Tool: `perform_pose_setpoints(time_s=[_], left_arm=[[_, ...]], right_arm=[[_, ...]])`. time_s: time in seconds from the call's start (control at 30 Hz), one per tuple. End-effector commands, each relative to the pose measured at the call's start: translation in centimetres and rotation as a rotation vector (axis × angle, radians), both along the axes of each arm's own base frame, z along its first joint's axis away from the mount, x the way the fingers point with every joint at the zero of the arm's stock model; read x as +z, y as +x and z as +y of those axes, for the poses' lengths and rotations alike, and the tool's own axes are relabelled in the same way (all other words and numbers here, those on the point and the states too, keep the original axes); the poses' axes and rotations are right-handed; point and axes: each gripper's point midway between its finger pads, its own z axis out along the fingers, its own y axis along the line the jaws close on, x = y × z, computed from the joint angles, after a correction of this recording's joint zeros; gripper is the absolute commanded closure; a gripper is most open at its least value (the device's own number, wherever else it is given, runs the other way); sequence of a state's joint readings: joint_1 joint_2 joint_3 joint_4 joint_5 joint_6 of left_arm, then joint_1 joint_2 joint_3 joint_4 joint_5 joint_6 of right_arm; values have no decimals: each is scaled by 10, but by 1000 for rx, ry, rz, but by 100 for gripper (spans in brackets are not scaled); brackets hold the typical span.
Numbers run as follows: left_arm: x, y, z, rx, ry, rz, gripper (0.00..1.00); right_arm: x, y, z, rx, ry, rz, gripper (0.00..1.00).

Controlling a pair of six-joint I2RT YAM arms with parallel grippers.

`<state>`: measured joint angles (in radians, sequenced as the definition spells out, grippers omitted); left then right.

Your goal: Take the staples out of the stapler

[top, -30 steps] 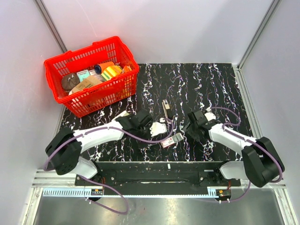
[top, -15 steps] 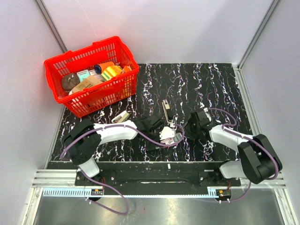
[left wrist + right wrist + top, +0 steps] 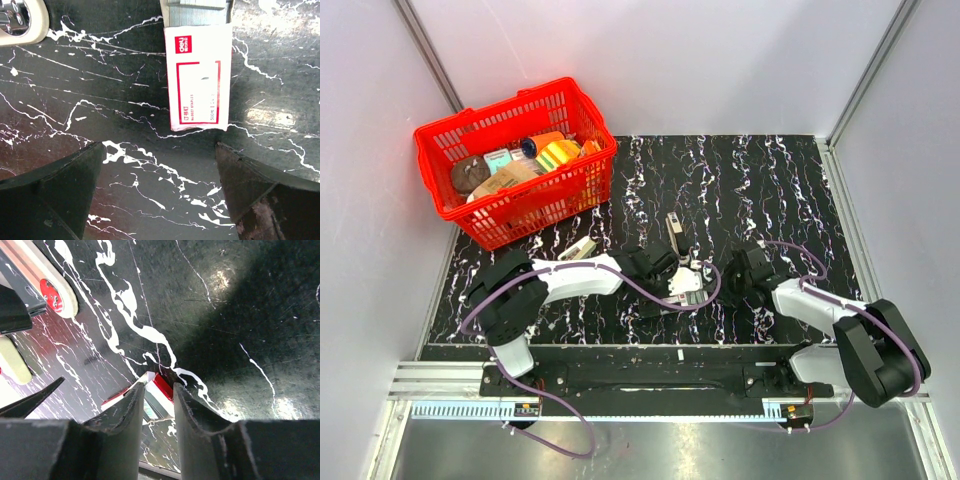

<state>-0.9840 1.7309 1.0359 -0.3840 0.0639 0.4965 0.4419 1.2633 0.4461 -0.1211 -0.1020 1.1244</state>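
Note:
The stapler [image 3: 673, 230], slim and silver-grey, lies on the black marbled table just beyond both grippers, and neither touches it. My left gripper [image 3: 683, 284] is open wide and hovers over the small red-and-white staple box [image 3: 198, 75], which lies flat ahead of its fingertips [image 3: 75, 170]. Grey staples [image 3: 197, 5] stick out of the box's far end. My right gripper [image 3: 730, 273] holds its jaws a narrow gap apart. The box's open end [image 3: 161, 385] shows just past its fingertips [image 3: 135, 400]. I cannot tell if they touch it.
A red basket [image 3: 582, 105] full of groceries stands at the back left. A cream-rimmed chrome piece [image 3: 20, 20] shows in the left wrist view's top left corner. A cream bar with a red dot [image 3: 50, 290] crosses the right wrist view's upper left.
My left arm has swung right and now covers the staple box. My right gripper has moved slightly nearer and lower, toward the box's end.

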Motion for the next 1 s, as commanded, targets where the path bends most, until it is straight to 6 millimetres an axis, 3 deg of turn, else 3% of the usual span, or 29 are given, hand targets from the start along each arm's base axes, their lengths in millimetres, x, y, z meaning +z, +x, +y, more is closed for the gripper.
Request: perform_pose_setpoints(time_s=[0.0,0.43,0.77,0.87,0.97], left_arm=[[10,11,-19,-7,-50,-41,2],[4,12,-19,-44,-52,-64,7],[2,10,-15,-52,-43,-65,10],[8,13,-14,-42,-45,-80,10],[30,25,-8,8,-57,-110,3]], right_arm=[[-4,-10,-1,10,3,43,65],[1,-6,21,53,22,27,69],[5,3,50,96,23,16,70],[2,2,53,102,12,26,70],[0,-1,49,98,-1,32,71]])
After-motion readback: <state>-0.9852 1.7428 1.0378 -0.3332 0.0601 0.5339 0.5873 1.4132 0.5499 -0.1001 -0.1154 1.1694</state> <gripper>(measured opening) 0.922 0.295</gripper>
